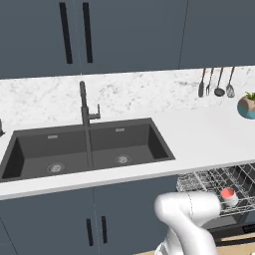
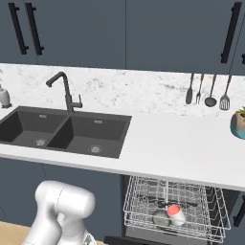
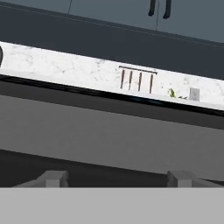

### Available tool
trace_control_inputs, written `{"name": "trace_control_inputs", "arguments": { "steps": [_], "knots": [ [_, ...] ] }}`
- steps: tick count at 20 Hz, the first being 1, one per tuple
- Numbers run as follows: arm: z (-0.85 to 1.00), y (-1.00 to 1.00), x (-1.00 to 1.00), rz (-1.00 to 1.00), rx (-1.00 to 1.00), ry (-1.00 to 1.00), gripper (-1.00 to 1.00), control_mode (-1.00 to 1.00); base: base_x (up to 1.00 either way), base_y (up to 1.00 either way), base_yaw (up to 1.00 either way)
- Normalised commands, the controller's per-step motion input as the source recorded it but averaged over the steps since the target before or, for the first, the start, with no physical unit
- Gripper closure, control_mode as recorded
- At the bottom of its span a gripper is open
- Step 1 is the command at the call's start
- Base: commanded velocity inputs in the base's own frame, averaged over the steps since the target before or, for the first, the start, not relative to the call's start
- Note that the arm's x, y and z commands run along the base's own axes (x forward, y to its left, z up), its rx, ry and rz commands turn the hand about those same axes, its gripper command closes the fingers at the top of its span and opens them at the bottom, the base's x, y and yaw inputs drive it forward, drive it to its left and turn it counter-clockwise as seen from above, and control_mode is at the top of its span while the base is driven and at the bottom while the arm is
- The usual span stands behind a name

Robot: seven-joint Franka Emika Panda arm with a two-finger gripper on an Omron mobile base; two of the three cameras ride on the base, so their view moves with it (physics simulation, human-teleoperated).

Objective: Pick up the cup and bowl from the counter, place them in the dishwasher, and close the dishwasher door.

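Jaws spread wide, empty, tips low in the hand view, facing a flat grey panel under the bench (image 3: 65, 65) edge. Cup (image 2: 174, 214) already lying in the dishwasher (image 2: 174, 206) rack, lower right of the right base frame, beside a grey rounded piece, probably the bowl. Likely closing step: get under the door, push evenly, keep clear of the rack.

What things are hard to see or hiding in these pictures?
- Bowl: in the right base view a grey shape beside the cup in the dishwasher rack; too small to be sure.
- Dishwasher door: cut off by the bottom edge in the right base view, by the right edge in the left one.
- Plant pot: cut by the right edge.
- Fingers: the hand view shows just the tips.
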Motion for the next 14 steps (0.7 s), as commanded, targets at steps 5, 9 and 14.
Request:
{"name": "trace_control_inputs", "arguments": {
  "steps": [5,9,14],
  "knots": [
    [0.00,0.17,0.46,0.00,-0.01,0.00,-1.00,-1.00,0.00,0.00,0.00],
    [0.00,0.00,0.34,0.03,0.00,0.00,-1.00,-1.00,0.00,0.00,0.00],
    [0.00,-0.01,0.43,0.07,0.00,0.00,-1.00,-1.00,0.00,0.00,0.00]
  ]
}}
